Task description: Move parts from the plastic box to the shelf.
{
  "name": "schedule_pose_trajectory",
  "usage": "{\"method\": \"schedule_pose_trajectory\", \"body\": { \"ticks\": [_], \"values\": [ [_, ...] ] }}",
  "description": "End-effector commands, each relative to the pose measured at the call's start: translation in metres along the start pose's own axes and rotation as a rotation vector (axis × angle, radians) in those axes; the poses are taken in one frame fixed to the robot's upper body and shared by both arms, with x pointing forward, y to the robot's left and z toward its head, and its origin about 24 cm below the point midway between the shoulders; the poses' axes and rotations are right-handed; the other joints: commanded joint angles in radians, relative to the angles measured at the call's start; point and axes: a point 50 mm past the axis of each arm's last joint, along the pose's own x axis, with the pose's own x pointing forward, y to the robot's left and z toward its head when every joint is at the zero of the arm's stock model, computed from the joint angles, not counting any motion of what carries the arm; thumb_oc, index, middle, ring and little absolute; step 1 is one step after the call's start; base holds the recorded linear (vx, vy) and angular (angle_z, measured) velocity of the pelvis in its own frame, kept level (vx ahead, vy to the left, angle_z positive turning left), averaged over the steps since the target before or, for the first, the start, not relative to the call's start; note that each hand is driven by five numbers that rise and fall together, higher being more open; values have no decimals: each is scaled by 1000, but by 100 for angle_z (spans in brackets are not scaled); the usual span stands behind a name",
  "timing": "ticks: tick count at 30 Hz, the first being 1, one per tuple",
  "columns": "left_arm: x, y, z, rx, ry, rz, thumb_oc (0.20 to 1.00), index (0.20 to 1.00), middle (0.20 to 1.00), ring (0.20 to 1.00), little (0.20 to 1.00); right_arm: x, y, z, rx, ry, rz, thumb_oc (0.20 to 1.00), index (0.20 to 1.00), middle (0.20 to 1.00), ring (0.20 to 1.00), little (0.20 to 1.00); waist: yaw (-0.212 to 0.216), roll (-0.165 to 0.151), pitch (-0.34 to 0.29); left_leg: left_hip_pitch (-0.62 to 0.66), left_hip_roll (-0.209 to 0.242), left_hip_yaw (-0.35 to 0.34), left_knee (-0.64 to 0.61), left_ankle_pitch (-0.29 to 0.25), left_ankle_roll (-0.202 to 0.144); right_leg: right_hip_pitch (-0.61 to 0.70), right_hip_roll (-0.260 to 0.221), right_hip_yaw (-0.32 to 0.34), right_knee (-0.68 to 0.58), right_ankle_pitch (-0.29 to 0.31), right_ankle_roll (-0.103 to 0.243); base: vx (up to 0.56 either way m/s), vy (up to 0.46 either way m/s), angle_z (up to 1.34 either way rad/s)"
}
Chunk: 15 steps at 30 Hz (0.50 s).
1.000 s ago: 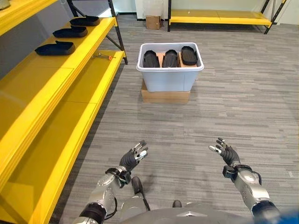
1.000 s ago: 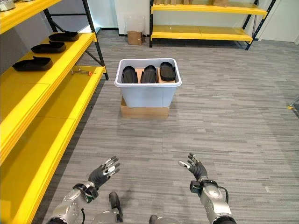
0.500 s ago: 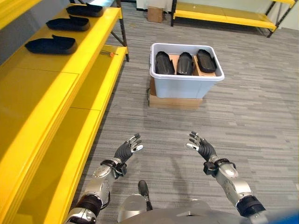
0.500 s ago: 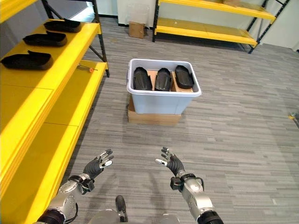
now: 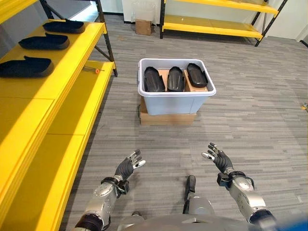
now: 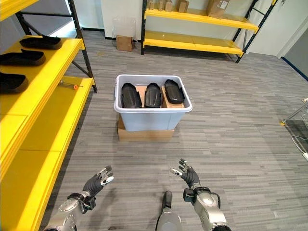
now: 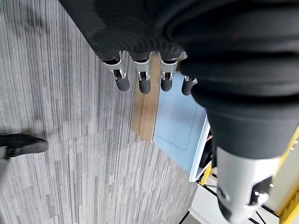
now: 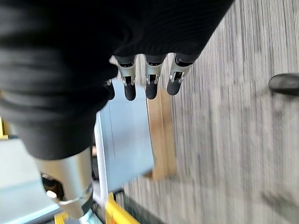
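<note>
Three black parts (image 5: pixel 174 78) lie side by side in the pale plastic box (image 5: pixel 175 101), leaning across two brown cardboard pieces inside it. We see the box resting on a flat cardboard carton (image 5: pixel 167 118) that stands on the grey striped floor (image 5: pixel 250 110), roughly in the middle of the aisle and well ahead of both hands.

To the left of the box runs the yellow shelf (image 5: pixel 45 91). On its upper level three more black parts (image 5: pixel 24 67) sit in a row, one behind the other, each apart from the next. On the lower level, near the black upright post (image 5: pixel 105 38), lies a small tool with an orange tip (image 5: pixel 92 70).

Our left hand (image 5: pixel 127 166) hangs low over the floor, near the edge of the shelf's lower level, fingers spread and loose, holding nothing. Our right hand (image 5: pixel 219 159) hangs at about the same height on the other side, palm turned inward, fingers likewise relaxed and empty. Both are well apart from the box. In the left wrist view the straight fingers (image 7: pixel 141 77) point toward the box and its carton; in the right wrist view the fingers (image 8: pixel 150 79) do the same.

At the far end of the room stands another yellow shelf (image 6: pixel 192 45) with brown cartons on its upper level, and a small cardboard box (image 6: pixel 124 43) sits on the floor beside it.
</note>
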Motion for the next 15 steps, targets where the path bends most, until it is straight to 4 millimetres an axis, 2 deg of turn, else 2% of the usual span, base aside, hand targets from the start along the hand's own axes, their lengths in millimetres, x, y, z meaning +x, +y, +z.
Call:
{"method": "schedule_pose_trajectory", "body": {
  "ticks": [1, 4, 7, 9, 11, 12, 15],
  "values": [
    [8, -12, 23, 65, -84, -81, 1000, 1000, 1000, 1000, 1000, 4, -9, 39, -5, -189, -85, 1000, 1000, 1000, 1000, 1000, 5, 48, 44, -25, -22, -58, 20, -7, 44, -1, 16, 36, 40, 183, 8, 321, -252, 35],
    [8, -13, 20, 64, -67, -90, 1000, 1000, 1000, 1000, 1000, 1, -19, 37, -7, -181, -138, 1000, 1000, 1000, 1000, 1000, -8, 42, 30, -32, -21, -68, 55, -20, 43, 34, 28, 66, 41, 164, -3, 307, -261, 43],
    [7, -12, 17, 63, -55, -87, 1000, 1000, 1000, 1000, 1000, 1, -25, 36, -11, -174, -161, 1000, 1000, 1000, 1000, 1000, -12, 42, 23, -28, -8, -65, 72, -23, 35, 56, 44, 67, 55, 130, -12, 234, -222, 5],
    [4, -10, 14, 38, -54, -76, 1000, 1000, 1000, 1000, 1000, 2, -30, 40, -47, -172, -166, 1000, 1000, 1000, 1000, 1000, -12, 44, 11, -19, 12, -48, 90, -25, 21, 72, 69, 48, 80, 69, -29, 340, -352, 8],
    [3, -15, 13, -17, -87, -92, 1000, 1000, 1000, 1000, 1000, 2, -36, 46, -105, -176, -166, 1000, 1000, 1000, 1000, 1000, -15, 48, -4, -11, 47, -21, 149, -28, -6, 107, 110, 26, 105, 1, -81, 372, -395, 20],
    [4, -15, 14, -22, -91, -92, 1000, 1000, 1000, 1000, 1000, 3, -37, 46, -107, -177, -166, 1000, 1000, 1000, 1000, 1000, -15, 49, -5, -12, 50, -20, 155, -27, -8, 109, 113, 25, 105, -1, -84, 299, -379, 11],
    [5, -19, 18, -153, -174, -105, 1000, 1000, 1000, 1000, 1000, 3, -44, 55, -173, -197, -145, 1000, 1000, 1000, 1000, 1000, -7, 50, -16, -62, 91, -3, 338, 29, -39, 147, 164, -3, 97, -51, -146, 249, -353, -11]
  ]
}}
